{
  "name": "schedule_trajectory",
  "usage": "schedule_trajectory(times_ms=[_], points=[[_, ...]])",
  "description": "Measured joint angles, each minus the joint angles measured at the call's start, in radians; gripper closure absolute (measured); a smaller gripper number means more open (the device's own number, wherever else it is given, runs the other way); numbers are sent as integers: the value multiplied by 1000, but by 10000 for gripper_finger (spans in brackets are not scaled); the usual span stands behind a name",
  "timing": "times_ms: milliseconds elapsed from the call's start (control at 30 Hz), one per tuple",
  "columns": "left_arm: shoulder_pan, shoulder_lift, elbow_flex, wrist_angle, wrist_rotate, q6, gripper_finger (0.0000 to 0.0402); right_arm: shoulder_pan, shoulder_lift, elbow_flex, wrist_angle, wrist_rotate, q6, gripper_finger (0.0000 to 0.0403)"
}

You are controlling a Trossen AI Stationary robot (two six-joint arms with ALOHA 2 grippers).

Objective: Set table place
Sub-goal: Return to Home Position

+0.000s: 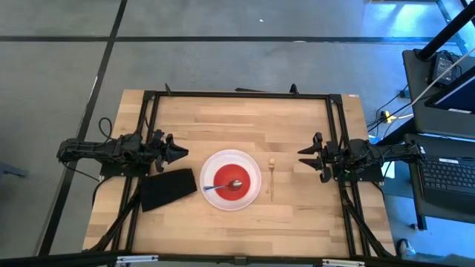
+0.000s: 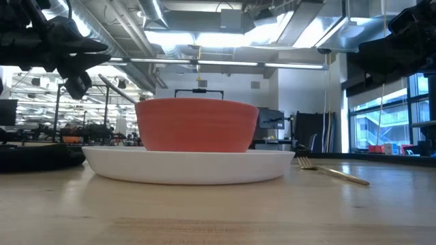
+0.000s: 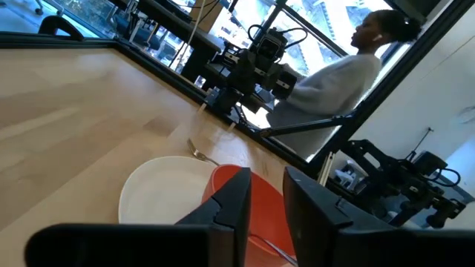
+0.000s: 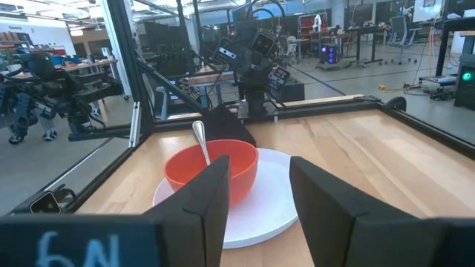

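Observation:
A round white plate (image 1: 252, 194) lies on the light-wood table (image 1: 223, 119) near its front middle. A red bowl (image 1: 231, 180) stands on the plate, with a silver spoon (image 1: 226, 185) lying in it, handle over the rim. A slim fork (image 1: 272, 178) lies flat on the table to the plate's right. My left gripper (image 1: 180, 153) hovers open at the table's left, above the wood, touching nothing. My right gripper (image 1: 303, 156) hovers open at the table's right, touching nothing.
A black folded cloth (image 1: 168, 188) lies on the table left of the plate, just in front of my left gripper. A black metal frame (image 1: 237, 95) edges the table. A person (image 3: 334, 74) sits beyond the table's right side. Bare wood lies across the far half.

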Motion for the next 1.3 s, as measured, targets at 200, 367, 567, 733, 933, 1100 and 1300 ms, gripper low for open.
schedule_trajectory(times_ms=[200, 367, 567, 733, 933, 1100, 1300], points=[[0, 0, 0, 0, 0, 0, 323, 0, 0, 0, 0, 0, -1, 258], [0, 0, 0, 0, 0, 0, 324, 0, 0, 0, 0, 0, 0, 258], [0, 0, 0, 0, 0, 0, 335, 0, 0, 0, 0, 0, -1, 258], [0, 0, 0, 0, 0, 0, 344, 0, 0, 0, 0, 0, -1, 258], [0, 0, 0, 0, 0, 0, 353, 0, 0, 0, 0, 0, -1, 258], [0, 0, 0, 0, 0, 0, 361, 0, 0, 0, 0, 0, -1, 258], [0, 0, 0, 0, 0, 0, 369, 0, 0, 0, 0, 0, -1, 258]])
